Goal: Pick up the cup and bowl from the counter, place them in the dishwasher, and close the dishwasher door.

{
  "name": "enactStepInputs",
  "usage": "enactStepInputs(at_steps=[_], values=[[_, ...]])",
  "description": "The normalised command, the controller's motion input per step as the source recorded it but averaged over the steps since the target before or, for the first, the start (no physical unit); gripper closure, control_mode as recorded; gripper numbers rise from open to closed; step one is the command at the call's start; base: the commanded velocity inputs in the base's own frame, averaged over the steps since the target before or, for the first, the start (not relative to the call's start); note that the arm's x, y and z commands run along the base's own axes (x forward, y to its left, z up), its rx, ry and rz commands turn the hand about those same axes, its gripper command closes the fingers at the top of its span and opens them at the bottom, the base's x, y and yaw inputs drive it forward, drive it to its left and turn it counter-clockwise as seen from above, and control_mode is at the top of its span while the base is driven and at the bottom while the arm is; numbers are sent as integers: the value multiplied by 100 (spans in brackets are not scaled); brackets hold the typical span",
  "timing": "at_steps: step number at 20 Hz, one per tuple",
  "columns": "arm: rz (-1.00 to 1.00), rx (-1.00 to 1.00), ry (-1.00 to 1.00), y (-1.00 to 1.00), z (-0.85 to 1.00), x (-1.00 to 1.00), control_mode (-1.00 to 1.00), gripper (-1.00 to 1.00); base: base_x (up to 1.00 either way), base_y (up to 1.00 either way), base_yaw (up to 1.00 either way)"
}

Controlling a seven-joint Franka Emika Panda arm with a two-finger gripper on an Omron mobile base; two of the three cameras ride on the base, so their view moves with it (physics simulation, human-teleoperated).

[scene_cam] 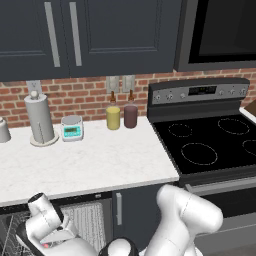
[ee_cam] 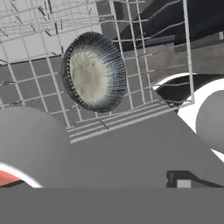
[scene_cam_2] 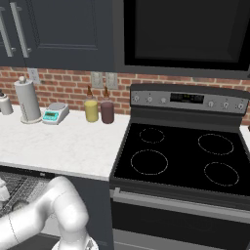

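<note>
I have the arm folded low in front of the counter (scene_cam: 85,165), its hand down at the open dishwasher (scene_cam: 85,220) below the counter's front edge, toward the left end. From the hand camera, I see the bowl (ee_cam: 94,72) sitting tipped on its side in the white wire rack (ee_cam: 30,83), its hollow inside, with ribbed wall and pale speckled bottom, turned toward me. Close to the lens at the lower left, a pale rounded shape with a red-pink rim, which I take for the cup (ee_cam: 26,144), lies near the bowl but apart from it; I cannot tell exactly how it rests. One dark fingertip (ee_cam: 183,180) pokes up at the lower right with nothing against it, so the gripper stands wide apart and holds nothing. The dishwasher door stands open. Along the back edge of the counter by the brick wall stand a paper towel roll (scene_cam: 40,119), a small kitchen scale (scene_cam: 72,128), a yellow bottle (scene_cam: 113,116) and a maroon bottle (scene_cam: 130,114), the two bottles just beside each other. The black stovetop (scene_cam: 210,140) adjoins the counter's right edge.
</note>
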Motion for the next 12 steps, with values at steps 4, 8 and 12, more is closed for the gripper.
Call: enactStepInputs(at_steps=[4,8,12], values=[[21,-15,28,-1,0,4,-100,-100,0,0,0],[21,-3,6,0,-6,2,-100,-100,0,0,0],[16,-1,-2,0,-19,-7,-100,-100,0,0,0]])
